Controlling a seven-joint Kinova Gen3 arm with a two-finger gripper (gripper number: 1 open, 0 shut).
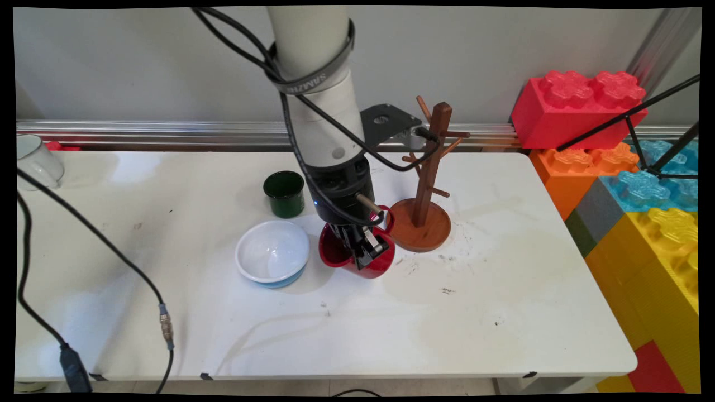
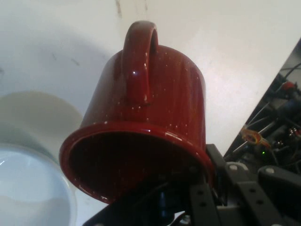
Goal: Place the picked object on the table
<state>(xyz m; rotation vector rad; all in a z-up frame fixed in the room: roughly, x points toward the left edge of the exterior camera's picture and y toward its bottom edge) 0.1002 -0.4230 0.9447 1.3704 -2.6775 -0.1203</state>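
The claw [image 1: 370,249] pinches the rim of a red mug [image 1: 357,254] tipped on its side, just beside a white bowl [image 1: 272,252]. Both views show its handle [image 2: 140,59]. The white bench [image 1: 503,301] also carries a green cup [image 1: 284,193] and a wooden mug tree [image 1: 425,190].

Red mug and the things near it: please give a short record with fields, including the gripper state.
gripper: shut on red mug, pinching its rim
red mug: tilted, handle uppermost in hand view
white bowl: beside the mug, upright
green cup: behind the bowl
wooden mug tree: beside the mug, pegs bare
white mug: table's far left edge
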